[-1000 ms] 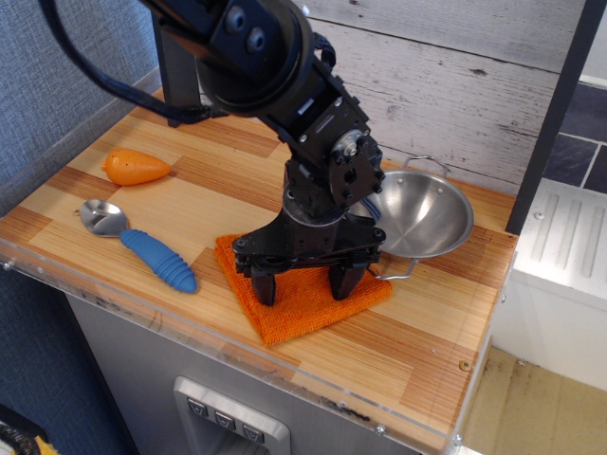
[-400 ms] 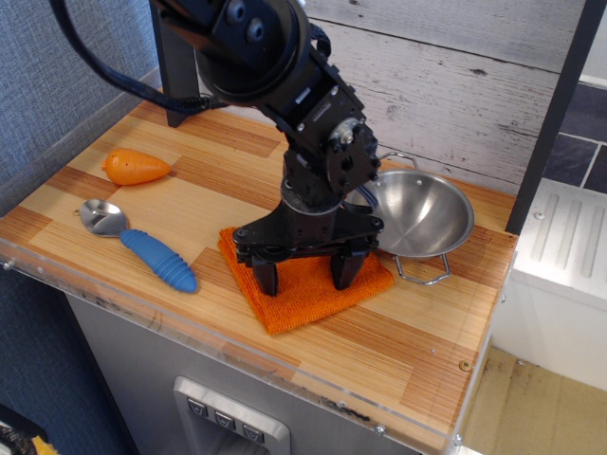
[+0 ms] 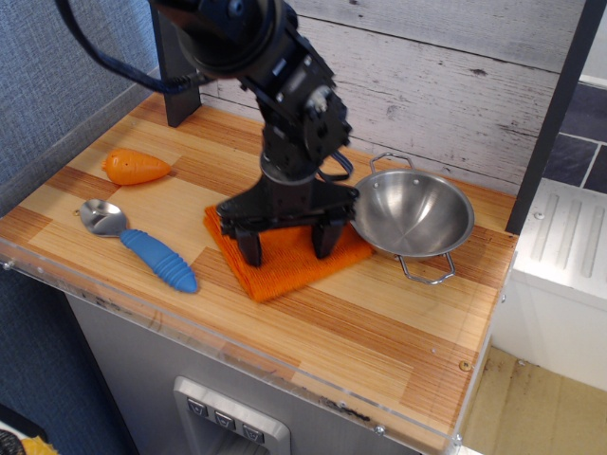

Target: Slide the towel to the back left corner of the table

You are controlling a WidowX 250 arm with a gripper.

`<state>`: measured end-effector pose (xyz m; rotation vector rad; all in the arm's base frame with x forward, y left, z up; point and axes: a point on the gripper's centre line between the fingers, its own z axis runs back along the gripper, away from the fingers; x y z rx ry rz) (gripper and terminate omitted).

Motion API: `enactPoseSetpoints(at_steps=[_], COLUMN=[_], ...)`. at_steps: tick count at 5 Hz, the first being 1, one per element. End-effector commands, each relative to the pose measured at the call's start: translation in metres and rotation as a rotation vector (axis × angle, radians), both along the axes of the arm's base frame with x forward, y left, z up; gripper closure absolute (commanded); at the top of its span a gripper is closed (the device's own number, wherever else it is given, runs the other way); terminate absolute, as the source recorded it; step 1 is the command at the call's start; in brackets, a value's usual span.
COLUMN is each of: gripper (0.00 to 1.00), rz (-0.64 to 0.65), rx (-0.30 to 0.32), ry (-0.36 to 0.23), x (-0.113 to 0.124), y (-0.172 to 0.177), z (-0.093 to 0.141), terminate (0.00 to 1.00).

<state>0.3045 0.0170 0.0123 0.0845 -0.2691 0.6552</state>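
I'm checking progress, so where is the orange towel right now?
The towel lies near the middle of the table, under the open gripper, with the steel bowl at its right edge and the blue-handled spoon to its left.

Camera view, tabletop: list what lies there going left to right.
Orange carrot toy → spoon with blue handle → orange towel with the open gripper pressing down on it → steel bowl.

place: toy kitchen test bench | showing: plank table (image 3: 398, 332) with acrylic rim; steel bowl (image 3: 413, 216) sitting at back right edge, spoon (image 3: 142, 246) lying at front left edge
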Motion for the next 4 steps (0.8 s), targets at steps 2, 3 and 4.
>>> enactPoseSetpoints(at_steps=[2, 3, 4], gripper=[0.00, 0.00, 0.00], rz=[0.066, 0.084, 0.093], rx=[0.011, 0.016, 0.031], ry=[-0.030, -0.039, -0.047], x=[0.042, 0.053, 0.056], y=[0.062, 0.083, 0.092], z=[0.005, 0.006, 0.011], terminate=[0.00, 0.00, 0.00])
